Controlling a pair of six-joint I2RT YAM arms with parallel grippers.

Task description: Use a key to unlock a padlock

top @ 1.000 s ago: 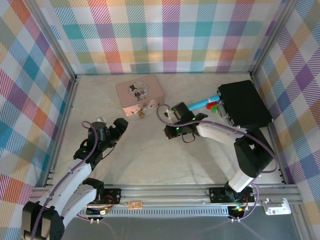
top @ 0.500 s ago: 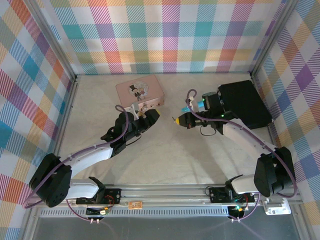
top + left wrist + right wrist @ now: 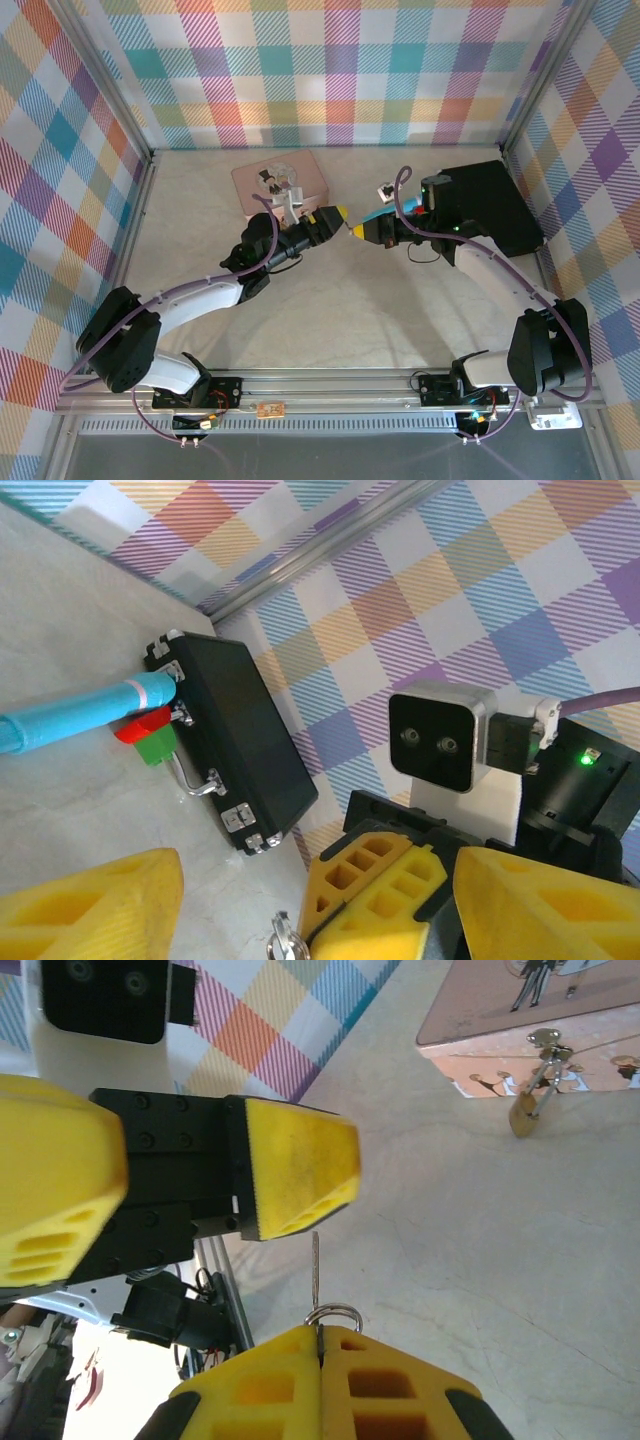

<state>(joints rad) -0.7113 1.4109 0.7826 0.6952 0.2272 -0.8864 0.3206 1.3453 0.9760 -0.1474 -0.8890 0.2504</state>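
Padlock (image 3: 523, 1115): smooth brass body, thin silver shackle, hanging at front clasp of pink tin (image 3: 500, 1020). Key (image 3: 316, 1275): slim grey blade, pinched in closed right gripper (image 3: 320, 1345), off tin's front. Left gripper (image 3: 337, 214): blocky yellow jaws parted, empty, beside tin.

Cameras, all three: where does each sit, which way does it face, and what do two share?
Top external: above and behind the robot, looking down on the table; left arm and right arm, left pincer and right pincer close together.
Left wrist: on the left arm, facing the right pincer and black case; own yellow fingers at bottom.
Right wrist: on the right arm, facing the left pincer, pink tin and padlock; own pincer shut on the key.
Both wrist views share the key.
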